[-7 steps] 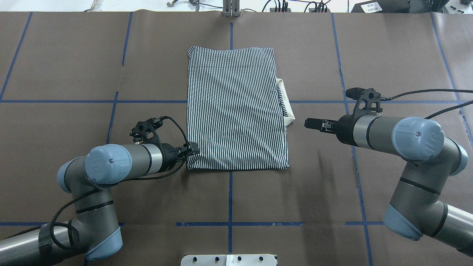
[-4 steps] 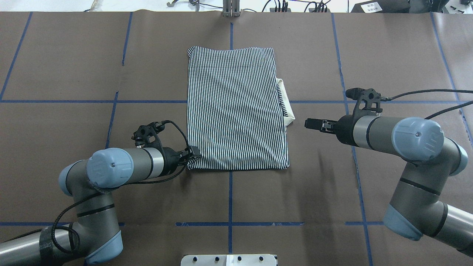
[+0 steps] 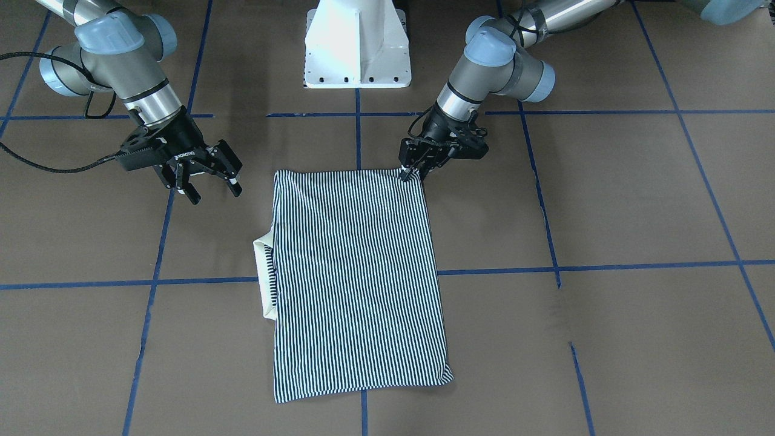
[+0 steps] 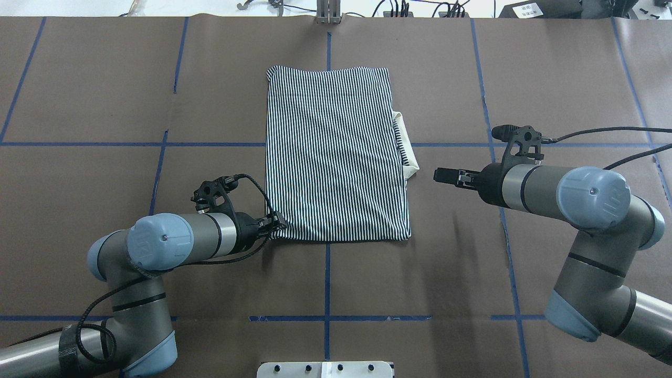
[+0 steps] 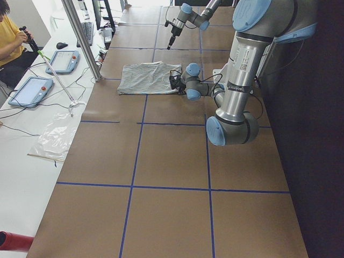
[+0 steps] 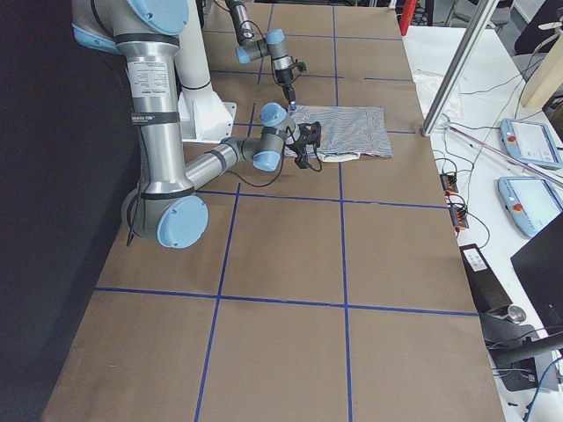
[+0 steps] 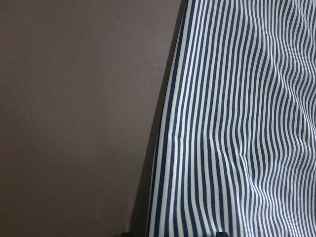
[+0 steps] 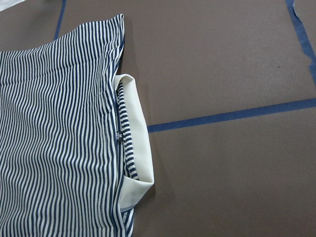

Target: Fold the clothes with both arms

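Robotics lab; tape-gridded table (image 5: 161, 161), teach pendants (image 5: 31, 90).

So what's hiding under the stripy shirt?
A cream collar pokes out from under the folded striped shirt on one side. Whatever else lies beneath is covered by the fabric.

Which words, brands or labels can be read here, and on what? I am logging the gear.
"ROBOTIQ": white print on the right gripper, tilted, front-facing view.
Sticker on the left arm: too small to read.
Sticker on the right arm: too small to read.
White label beyond the table's far edge: blurred.
Shirt: no print shows.
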Robot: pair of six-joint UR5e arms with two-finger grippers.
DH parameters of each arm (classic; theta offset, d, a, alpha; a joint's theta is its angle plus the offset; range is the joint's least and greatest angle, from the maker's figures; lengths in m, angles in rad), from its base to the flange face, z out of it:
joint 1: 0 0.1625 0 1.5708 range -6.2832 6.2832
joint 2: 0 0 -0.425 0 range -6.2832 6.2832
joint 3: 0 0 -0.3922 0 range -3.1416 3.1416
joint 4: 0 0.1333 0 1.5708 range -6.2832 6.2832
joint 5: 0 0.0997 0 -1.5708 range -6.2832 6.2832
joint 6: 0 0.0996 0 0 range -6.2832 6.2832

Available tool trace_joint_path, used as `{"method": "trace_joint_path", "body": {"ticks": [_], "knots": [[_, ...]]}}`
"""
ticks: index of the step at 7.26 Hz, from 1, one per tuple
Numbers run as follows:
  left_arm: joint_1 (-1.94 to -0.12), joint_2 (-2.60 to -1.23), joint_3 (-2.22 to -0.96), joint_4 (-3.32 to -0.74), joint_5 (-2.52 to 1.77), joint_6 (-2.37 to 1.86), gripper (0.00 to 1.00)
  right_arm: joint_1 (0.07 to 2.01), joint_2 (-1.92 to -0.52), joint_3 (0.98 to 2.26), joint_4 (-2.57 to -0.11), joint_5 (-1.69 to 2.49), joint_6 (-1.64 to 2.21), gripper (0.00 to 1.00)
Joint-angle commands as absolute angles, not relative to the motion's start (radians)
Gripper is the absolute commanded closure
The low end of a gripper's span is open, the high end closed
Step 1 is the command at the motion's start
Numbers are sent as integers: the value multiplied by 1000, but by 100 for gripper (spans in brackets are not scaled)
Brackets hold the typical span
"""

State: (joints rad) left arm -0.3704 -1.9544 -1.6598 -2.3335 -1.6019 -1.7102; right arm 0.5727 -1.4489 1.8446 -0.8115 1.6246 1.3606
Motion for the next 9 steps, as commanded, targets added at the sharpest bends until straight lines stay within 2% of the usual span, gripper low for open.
{"method": "trace_joint_path", "body": {"ticks": [1,2,3,4,5,6,9], "knots": [[-364,-1954,-1660,-2333,-1603,-1710,59,572,-1448,1842,-811,1624,1361,0],[-364,-1956,-1658,-2335,-1603,-1709,72,572,-1448,1841,-813,1624,1361,0],[-362,-1956,-1660,-2335,-1601,-1709,95,571,-1448,1841,-816,1624,1361,0],[-362,-1956,-1660,-2335,-1601,-1704,100,563,-1447,1841,-825,1623,1380,2],[-362,-1956,-1660,-2336,-1603,-1700,100,540,-1424,1851,-872,1620,1543,11],[-362,-1956,-1660,-2335,-1603,-1700,100,508,-1325,1864,-1022,1597,1660,19],[-362,-1960,-1661,-2336,-1603,-1700,100,399,-1136,1867,-1392,1551,1767,30]]}}
